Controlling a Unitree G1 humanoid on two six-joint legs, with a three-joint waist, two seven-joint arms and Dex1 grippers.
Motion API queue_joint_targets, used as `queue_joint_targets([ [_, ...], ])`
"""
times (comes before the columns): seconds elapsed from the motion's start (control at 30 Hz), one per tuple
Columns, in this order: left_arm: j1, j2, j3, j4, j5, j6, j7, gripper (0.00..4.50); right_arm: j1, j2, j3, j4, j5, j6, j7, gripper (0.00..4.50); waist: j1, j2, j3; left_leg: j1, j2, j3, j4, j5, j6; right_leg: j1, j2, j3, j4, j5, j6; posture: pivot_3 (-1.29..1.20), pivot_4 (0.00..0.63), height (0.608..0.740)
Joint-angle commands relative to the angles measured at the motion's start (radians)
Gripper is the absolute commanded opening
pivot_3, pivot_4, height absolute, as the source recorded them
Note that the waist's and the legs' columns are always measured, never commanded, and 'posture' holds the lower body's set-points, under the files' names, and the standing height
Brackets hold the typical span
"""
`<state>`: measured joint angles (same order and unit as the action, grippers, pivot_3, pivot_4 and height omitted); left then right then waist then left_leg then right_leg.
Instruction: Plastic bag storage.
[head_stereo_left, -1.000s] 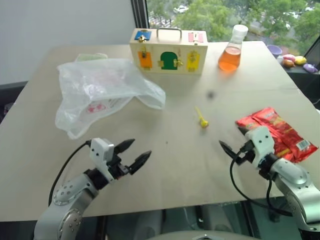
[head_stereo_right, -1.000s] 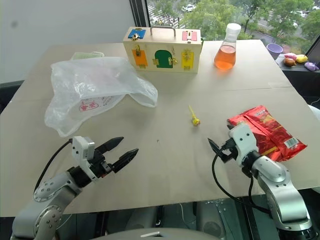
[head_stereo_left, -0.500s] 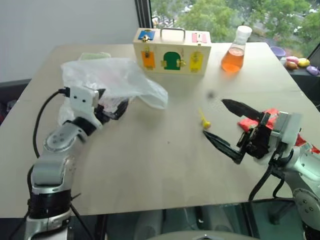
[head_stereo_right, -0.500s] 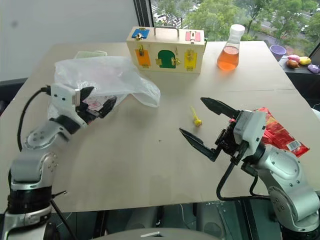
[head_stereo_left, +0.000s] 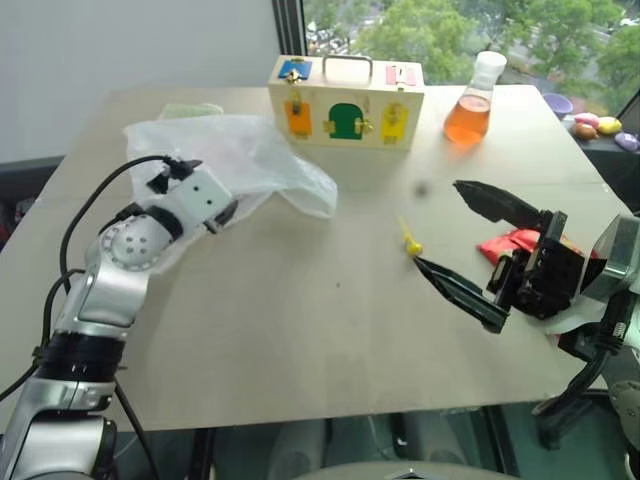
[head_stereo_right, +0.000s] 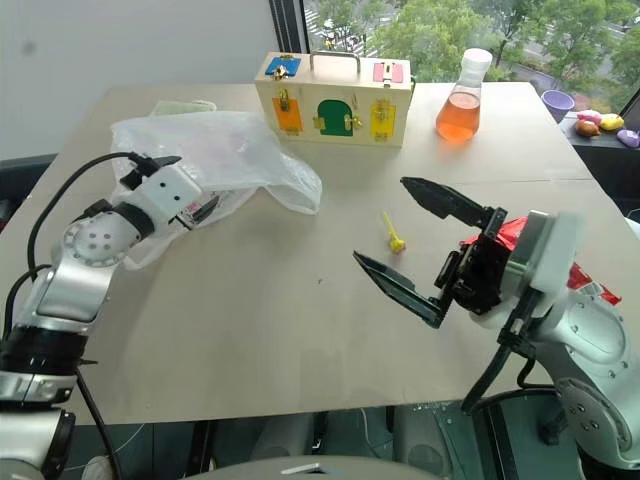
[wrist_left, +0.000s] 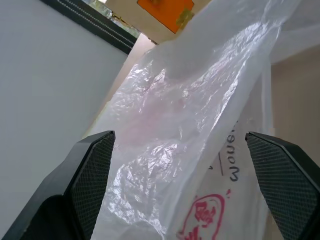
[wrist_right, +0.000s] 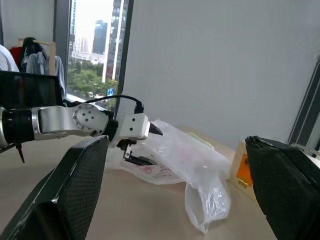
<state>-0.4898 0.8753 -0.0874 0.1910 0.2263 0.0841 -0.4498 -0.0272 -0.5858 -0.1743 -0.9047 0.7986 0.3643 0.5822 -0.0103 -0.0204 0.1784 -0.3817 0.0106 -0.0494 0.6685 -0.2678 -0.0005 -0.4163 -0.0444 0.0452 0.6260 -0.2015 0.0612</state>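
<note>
Left pincer (head_stereo_right: 196, 208) standing spread wide at the near edge of the plastic bag (head_stereo_left: 235, 160), black fingers (wrist_left: 92, 170) flanking the film; whether touching it, impossible to tell. Nothing clamped. Right pincer (head_stereo_left: 470, 245) hanging released above the counter (head_stereo_left: 330, 330), long tapered black fingers far apart, gripping nothing, over the bare surface near the small yellow peg (head_stereo_left: 408, 243).

Bag lying on the counter's left side, just in front of the wooden latch box (head_stereo_left: 345, 102): thin, crinkly, translucent whitish film, bunched into soft folds, faint pink-red print showing through. Shiny red snack packet (head_stereo_left: 510, 243) lying partly hidden behind the right pincer. Glass flask of orange liquid (head_stereo_left: 469, 105) standing right of the box.
</note>
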Motion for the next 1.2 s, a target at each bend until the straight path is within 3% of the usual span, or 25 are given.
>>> queue_joint_targets([
  [0.03, -0.076, 0.001, -0.027, 0.136, 0.061, -0.086, 0.009, 4.15, 0.034, -0.011, -0.016, -0.046, -0.017, -0.024, -0.004, 4.50, -0.001, 0.000, 0.000, 0.000, 0.000, 0.000, 0.000, 0.000, 0.000, 0.000, 0.000, 0.000, 0.000, 0.000, 0.000, 0.00, 0.150, 0.740],
  [0.1, -0.120, -0.015, -0.028, 0.208, 0.050, -0.122, -0.005, 3.59, 0.056, -0.013, -0.019, -0.058, -0.024, -0.024, -0.013, 4.50, -0.002, 0.000, 0.000, 0.000, 0.000, 0.000, 0.000, 0.000, 0.000, 0.000, 0.000, 0.000, 0.000, 0.002, 0.003, 0.00, 0.150, 0.740],
  [0.33, -0.192, -0.096, 0.129, 0.213, -0.204, 0.049, -0.146, 0.29, 0.092, -0.055, 0.024, -0.075, -0.085, 0.065, -0.088, 4.50, -0.006, -0.001, 0.001, -0.001, 0.000, 0.000, 0.000, 0.000, 0.000, -0.001, 0.000, 0.000, 0.000, 0.002, 0.003, 0.00, 0.150, 0.740],
  [0.37, -0.193, -0.100, 0.152, 0.191, -0.243, 0.087, -0.170, 0.08, 0.073, -0.066, 0.049, -0.062, -0.100, 0.101, -0.111, 4.50, -0.008, -0.001, 0.001, -0.001, 0.000, 0.000, 0.000, 0.000, 0.000, -0.001, 0.000, 0.000, 0.000, 0.003, 0.003, 0.00, 0.150, 0.740],
  [0.5, -0.225, -0.116, 0.244, 0.041, -0.414, 0.380, -0.224, 0.08, -0.137, -0.064, 0.257, 0.124, -0.290, 0.289, -0.236, 4.50, -0.011, -0.002, 0.001, 0.000, 0.000, 0.000, 0.001, 0.000, 0.000, 0.000, 0.000, 0.000, 0.001, 0.003, 0.003, 0.00, 0.150, 0.740],
  [0.67, -0.272, -0.155, 0.291, -0.121, -0.520, 0.664, -0.159, 0.08, -0.322, 0.081, 0.396, 0.365, -0.415, 0.423, -0.356, 4.50, -0.005, -0.003, 0.001, -0.001, 0.000, -0.002, 0.001, 0.000, 0.000, 0.000, 0.000, -0.001, 0.002, 0.004, 0.000, 0.00, 0.150, 0.740],
  [0.77, -0.281, -0.175, 0.300, -0.211, -0.546, 0.780, -0.109, 0.08, -0.356, 0.150, 0.414, 0.473, -0.476, 0.454, -0.408, 4.50, -0.004, -0.003, 0.001, -0.003, -0.001, -0.003, 0.001, 0.000, 0.000, -0.002, 0.000, -0.002, 0.001, 0.004, 0.000, 0.00, 0.150, 0.740],
  [0.97, -0.298, -0.221, 0.314, -0.334, -0.587, 0.922, -0.024, 0.08, -0.336, 0.166, 0.420, 0.581, -0.554, 0.488, -0.408, 4.50, -0.005, -0.003, 0.001, -0.018, -0.004, -0.003, 0.002, 0.001, -0.001, -0.017, -0.003, -0.002, 0.003, 0.005, 0.000, 0.00, 0.150, 0.740],
  [1.0, -0.304, -0.231, 0.317, -0.342, -0.594, 0.937, -0.010, 0.00, -0.327, 0.164, 0.420, 0.584, -0.560, 0.491, -0.401, 4.00, -0.004, -0.003, 0.001, -0.018, -0.004, -0.003, 0.001, 0.001, -0.001, -0.018, -0.003, -0.002, 0.005, 0.005, 0.000, 0.00, 0.150, 0.740],
  [1.03, -0.308, -0.238, 0.320, -0.347, -0.598, 0.949, -0.001, 0.00, -0.322, 0.164, 0.421, 0.585, -0.565, 0.492, -0.394, 3.79, -0.004, -0.003, 0.001, -0.018, -0.004, -0.004, 0.001, 0.001, -0.001, -0.018, -0.003, -0.002, 0.005, 0.005, 0.000, 0.00, 0.150, 0.740],
  [1.2, -0.322, -0.281, 0.320, -0.350, -0.621, 0.976, 0.034, 0.00, -0.299, 0.192, 0.406, 0.570, -0.570, 0.464, -0.375, 1.45, -0.005, -0.003, 0.001, -0.014, -0.004, -0.003, 0.002, 0.000, 0.000, -0.016, -0.003, -0.002, 0.009, 0.005, 0.000, 0.00, 0.150, 0.740],
])
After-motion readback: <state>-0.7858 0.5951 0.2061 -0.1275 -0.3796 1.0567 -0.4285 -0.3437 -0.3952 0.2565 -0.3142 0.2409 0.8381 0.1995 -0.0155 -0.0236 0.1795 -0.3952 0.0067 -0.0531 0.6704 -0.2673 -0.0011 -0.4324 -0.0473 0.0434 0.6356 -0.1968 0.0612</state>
